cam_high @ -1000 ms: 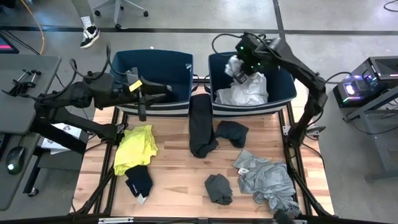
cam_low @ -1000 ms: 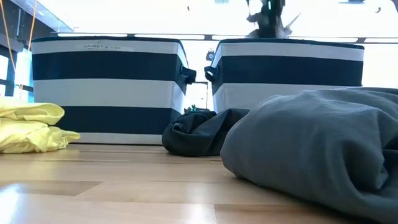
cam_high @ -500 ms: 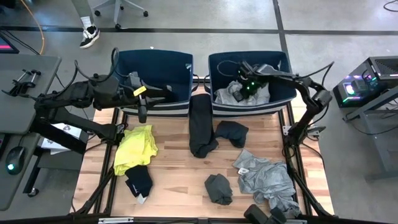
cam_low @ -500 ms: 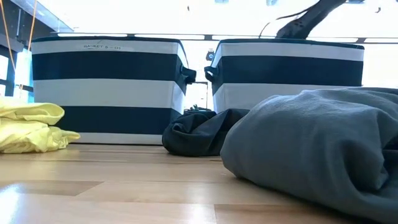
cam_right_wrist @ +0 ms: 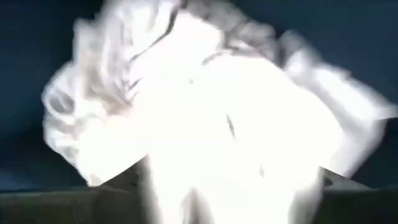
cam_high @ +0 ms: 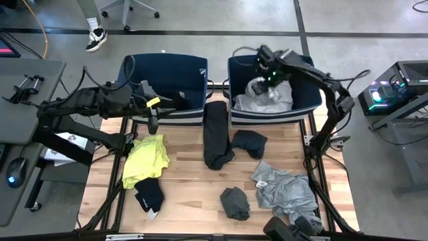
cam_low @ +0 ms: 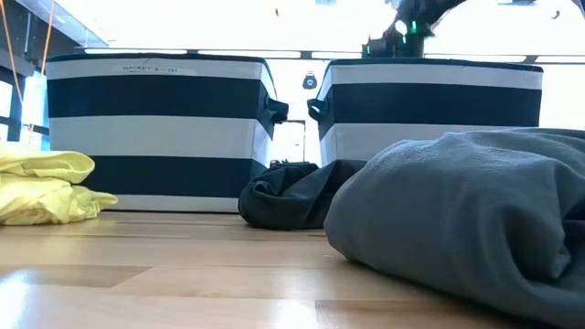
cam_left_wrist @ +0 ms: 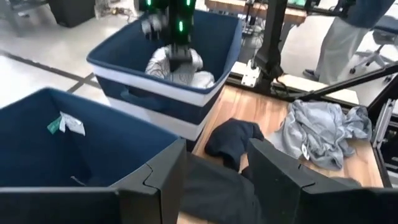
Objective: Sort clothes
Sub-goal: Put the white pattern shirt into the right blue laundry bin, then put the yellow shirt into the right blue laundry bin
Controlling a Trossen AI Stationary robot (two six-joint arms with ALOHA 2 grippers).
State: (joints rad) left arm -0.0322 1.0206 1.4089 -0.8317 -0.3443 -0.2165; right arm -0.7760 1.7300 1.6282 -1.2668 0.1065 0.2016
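My right gripper (cam_high: 266, 79) hangs open over the right bin (cam_high: 267, 116), just above a grey-white garment (cam_high: 271, 97) that lies crumpled inside it. That garment fills the right wrist view (cam_right_wrist: 211, 106). My left gripper (cam_high: 179, 102) waits open over the left bin's near wall (cam_high: 167, 115), nothing between its fingers (cam_left_wrist: 161, 186). On the table lie a neon yellow garment (cam_high: 146, 159), a long black one (cam_high: 217, 134), a dark one (cam_high: 249, 142), a grey one (cam_high: 286, 194), a small dark grey one (cam_high: 235, 203) and a black one (cam_high: 150, 195). My right gripper stands with its fingers pointing down at the top of the grey-white garment (cam_left_wrist: 177, 65). Whether they touch it I cannot tell. The garment rests in the right bin.
The two dark blue, white-striped bins stand side by side at the table's far edge, the long black garment lying up against the gap between them. In the low view the grey garment (cam_low: 457, 219) bulks large at the near right. Bare wood shows mid-table.
My right gripper held the grey-white garment above the right bin, went down into the bin, opened and let go, then rose a little. The garment now lies in the bin. The right bin has shifted slightly toward the table's right edge.
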